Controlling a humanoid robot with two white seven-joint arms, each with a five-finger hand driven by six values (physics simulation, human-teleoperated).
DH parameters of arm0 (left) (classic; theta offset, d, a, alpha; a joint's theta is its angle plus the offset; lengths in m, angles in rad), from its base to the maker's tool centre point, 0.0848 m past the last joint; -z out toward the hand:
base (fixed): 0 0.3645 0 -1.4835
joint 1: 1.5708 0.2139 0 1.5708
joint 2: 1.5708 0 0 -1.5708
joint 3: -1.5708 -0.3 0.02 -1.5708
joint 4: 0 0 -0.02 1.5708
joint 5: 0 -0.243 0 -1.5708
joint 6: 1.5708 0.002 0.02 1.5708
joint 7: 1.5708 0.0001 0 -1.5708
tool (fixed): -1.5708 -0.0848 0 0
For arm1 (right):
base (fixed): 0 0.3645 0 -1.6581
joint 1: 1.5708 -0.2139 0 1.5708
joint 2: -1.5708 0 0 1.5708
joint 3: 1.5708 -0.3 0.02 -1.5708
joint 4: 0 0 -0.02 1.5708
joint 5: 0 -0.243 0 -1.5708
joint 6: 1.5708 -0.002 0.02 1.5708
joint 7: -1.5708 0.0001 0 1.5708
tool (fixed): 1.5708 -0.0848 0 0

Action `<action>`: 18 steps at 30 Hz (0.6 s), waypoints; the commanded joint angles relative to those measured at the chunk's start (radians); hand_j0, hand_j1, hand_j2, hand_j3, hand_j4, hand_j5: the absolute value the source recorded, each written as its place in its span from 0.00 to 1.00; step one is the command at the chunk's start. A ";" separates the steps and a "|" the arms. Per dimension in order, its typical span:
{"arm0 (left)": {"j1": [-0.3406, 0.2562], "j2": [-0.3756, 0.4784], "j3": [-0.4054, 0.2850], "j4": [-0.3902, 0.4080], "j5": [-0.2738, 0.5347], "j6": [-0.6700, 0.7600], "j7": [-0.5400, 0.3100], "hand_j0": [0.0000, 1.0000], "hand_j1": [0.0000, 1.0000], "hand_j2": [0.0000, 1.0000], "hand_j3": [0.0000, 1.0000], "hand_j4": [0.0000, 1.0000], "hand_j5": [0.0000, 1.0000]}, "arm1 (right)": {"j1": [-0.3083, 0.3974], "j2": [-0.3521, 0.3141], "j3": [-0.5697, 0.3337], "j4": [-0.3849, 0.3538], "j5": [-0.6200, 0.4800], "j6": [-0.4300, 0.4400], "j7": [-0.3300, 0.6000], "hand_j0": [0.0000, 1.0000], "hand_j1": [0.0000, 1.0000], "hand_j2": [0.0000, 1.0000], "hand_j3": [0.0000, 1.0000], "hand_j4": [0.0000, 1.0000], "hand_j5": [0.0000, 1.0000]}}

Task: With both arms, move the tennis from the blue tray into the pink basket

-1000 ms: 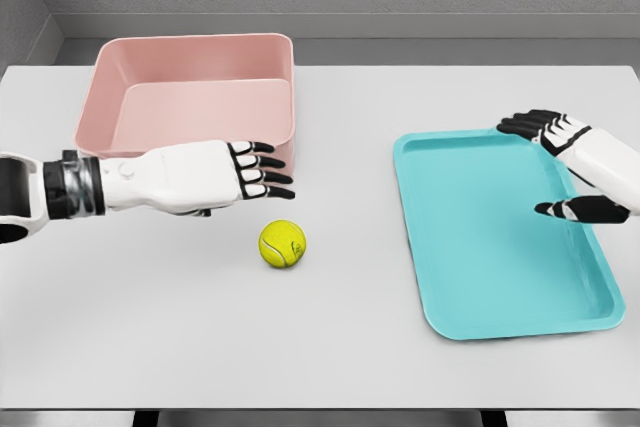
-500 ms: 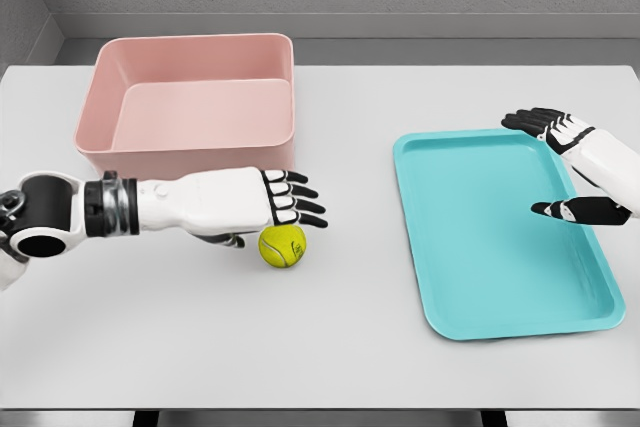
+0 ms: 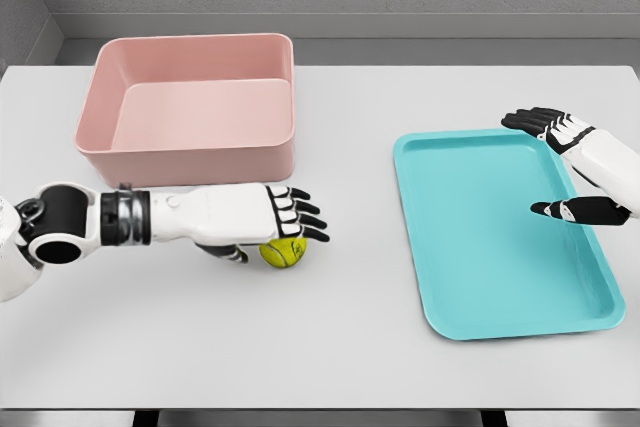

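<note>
One small yellow-green felt tennis ball, light and prone to roll, sits on the white table under the left hand, whose extended fingers perhaps touch its top; beyond, the right hand hovers loosely spread over the shallow blue plastic tray, the pink rectangular basket farthest.

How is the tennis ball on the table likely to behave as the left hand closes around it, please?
The tennis ball is round and sits on flat bare table, so it would probably roll if nudged. The left hand covers it from above with fingers spread, which may trap it. It looks light.
</note>
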 commanded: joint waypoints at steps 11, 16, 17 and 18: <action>-0.006 -0.046 -0.026 0.072 0.000 0.001 -0.001 1.00 1.00 1.00 1.00 1.00 1.00 | 0.000 0.000 0.000 0.000 -0.008 0.003 0.000 1.00 1.00 1.00 1.00 1.00 1.00; -0.020 -0.052 -0.048 0.082 0.000 0.001 -0.001 1.00 1.00 1.00 1.00 1.00 1.00 | 0.000 0.000 0.000 0.000 -0.008 0.003 0.000 1.00 1.00 1.00 1.00 1.00 1.00; -0.018 -0.052 -0.049 0.082 0.000 0.001 -0.001 1.00 1.00 1.00 1.00 1.00 1.00 | 0.000 0.000 0.000 0.000 -0.008 0.003 0.000 1.00 1.00 1.00 1.00 1.00 1.00; -0.020 -0.052 -0.055 0.080 0.000 0.001 -0.001 1.00 1.00 1.00 1.00 1.00 1.00 | 0.000 0.000 0.000 0.000 -0.008 0.003 0.000 1.00 1.00 1.00 1.00 1.00 1.00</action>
